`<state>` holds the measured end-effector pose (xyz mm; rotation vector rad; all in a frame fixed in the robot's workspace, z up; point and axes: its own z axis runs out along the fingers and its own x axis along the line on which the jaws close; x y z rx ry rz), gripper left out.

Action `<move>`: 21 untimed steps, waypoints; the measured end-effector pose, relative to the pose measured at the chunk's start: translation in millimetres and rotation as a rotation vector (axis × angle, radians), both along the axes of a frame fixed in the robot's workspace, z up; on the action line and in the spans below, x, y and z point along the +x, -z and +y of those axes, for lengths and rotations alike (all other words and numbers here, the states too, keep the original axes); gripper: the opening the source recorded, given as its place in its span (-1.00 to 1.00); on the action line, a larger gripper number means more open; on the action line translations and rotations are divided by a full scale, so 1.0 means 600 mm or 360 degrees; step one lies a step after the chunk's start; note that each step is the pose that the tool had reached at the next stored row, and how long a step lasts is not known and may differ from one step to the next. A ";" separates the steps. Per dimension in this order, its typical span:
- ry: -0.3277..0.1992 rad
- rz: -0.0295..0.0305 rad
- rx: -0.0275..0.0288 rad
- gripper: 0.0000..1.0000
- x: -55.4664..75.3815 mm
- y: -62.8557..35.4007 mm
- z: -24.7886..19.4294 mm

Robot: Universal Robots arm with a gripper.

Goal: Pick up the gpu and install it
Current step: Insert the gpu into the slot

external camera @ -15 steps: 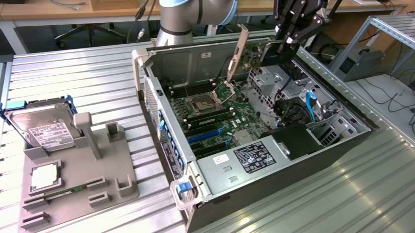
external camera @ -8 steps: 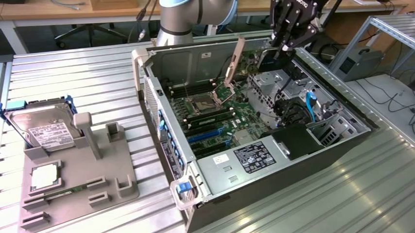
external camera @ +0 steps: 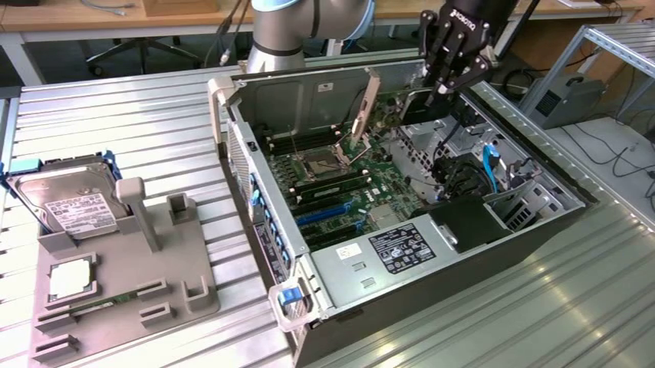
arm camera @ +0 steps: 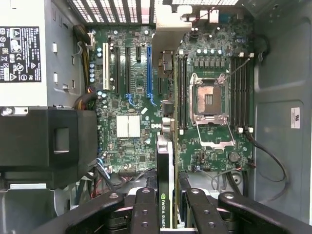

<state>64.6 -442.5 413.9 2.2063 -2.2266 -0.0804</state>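
Here we are over the open case [external camera: 233, 146], and the gripper [external camera: 442, 86] hangs at about one o'clock of it in the exterior view. Its fingers are clamped on the gpu [external camera: 419, 109], no question. The wrist view looks straight down past the gripper [arm camera: 169, 214], one finger on each face of the gpu [arm camera: 165, 170], card edge-on. That grip looks chosen to keep the card upright with its connector edge facing the board. The silver bracket [arm camera: 168, 29] leads toward the vented rear wall, where it would have to sit.

The card is in the air, not seated. It lines up just beside the blue slot [arm camera: 149, 68], above the motherboard [arm camera: 122, 105].

Inside the case, the CPU socket [external camera: 315, 165] lies open near the middle. The power supply [external camera: 409, 245] fills the seven o'clock corner, and cables bunch at three o'clock.

At eight o'clock of the case sits the grey tray [external camera: 179, 291], a parts holder. The hard drive [external camera: 67, 203] leans in its eleven o'clock corner, a square chip [external camera: 70, 280] sits below that, and the memory stick [external camera: 103, 303] lies at six.
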 end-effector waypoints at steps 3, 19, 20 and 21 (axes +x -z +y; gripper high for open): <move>0.0000 -0.00001 0.00000 -0.47 -0.001 0.012 0.0000; 0.0000 -0.00001 0.00001 -0.47 -0.004 0.076 0.0000; 0.0000 -0.00001 0.00002 -0.47 -0.004 0.079 0.0000; 0.0000 -0.00001 0.00002 -0.47 -0.004 0.082 0.0000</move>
